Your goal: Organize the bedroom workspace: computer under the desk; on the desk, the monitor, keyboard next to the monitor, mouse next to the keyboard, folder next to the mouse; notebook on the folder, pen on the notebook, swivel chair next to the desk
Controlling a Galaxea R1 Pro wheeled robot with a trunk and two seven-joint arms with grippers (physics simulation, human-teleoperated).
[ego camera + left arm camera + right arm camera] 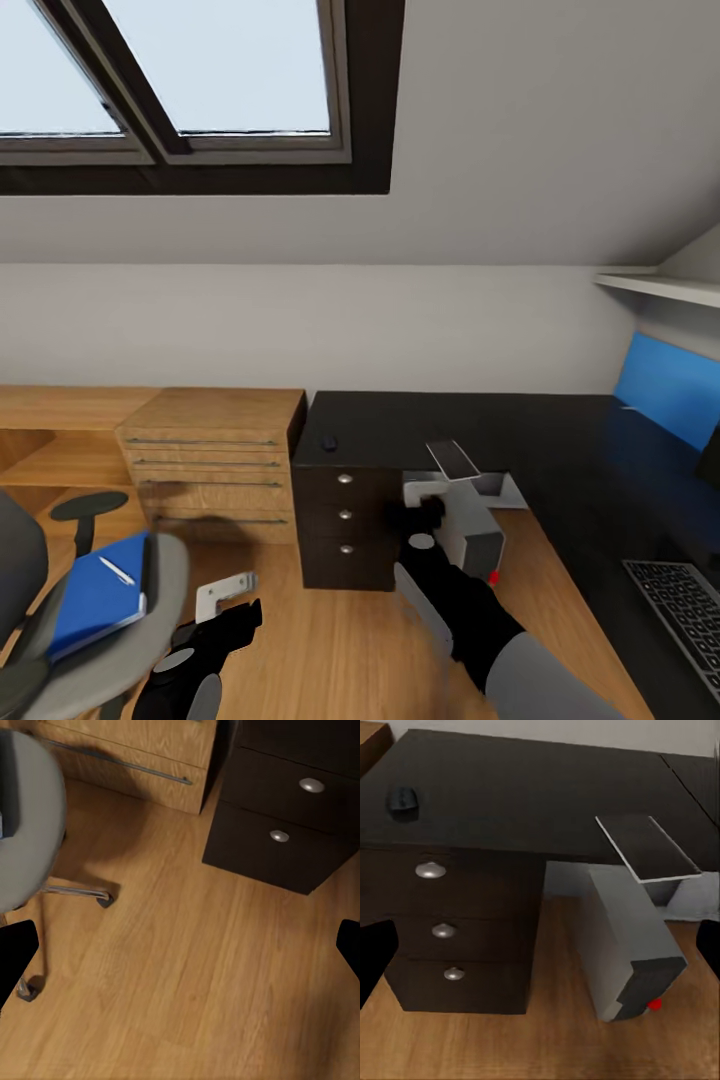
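Trouble starts closest in. The left gripper [215, 630] hangs low over the wooden floor [187, 967] with its fingers spread wide and nothing between them, just beside the swivel chair [165, 590]. On the chair's grey seat lies the blue folder [95, 595] with the white pen [117, 571] resting on top of it. Any careless sweep of that arm could knock the seat, roll the chair on its castors and send the pen sliding off onto the floor.

The right gripper [425, 520] is stretched forward toward the grey computer [626, 945], its fingers also wide apart and empty in its wrist view. The computer stands on the floor beside the dark drawer unit [457, 937], under the black desk [525, 795] (where the task wants it). A thin dark panel [645, 847] tilts above it; I cannot tell what it is, and a push on the tower could tip it or drive it against the drawers.

Further along, the keyboard [685, 610] lies at the head view's right edge on the dark desk surface, so the right elbow swinging outward could drag it. A bright blue panel [665, 385] stands at the desk's far right, possibly the monitor, though too little shows to be sure.

The mouse [403, 799] sits alone on the desk above the drawers, well apart from the keyboard, and small enough to be flicked off. A light wooden dresser [215, 450] stands against the wall behind.
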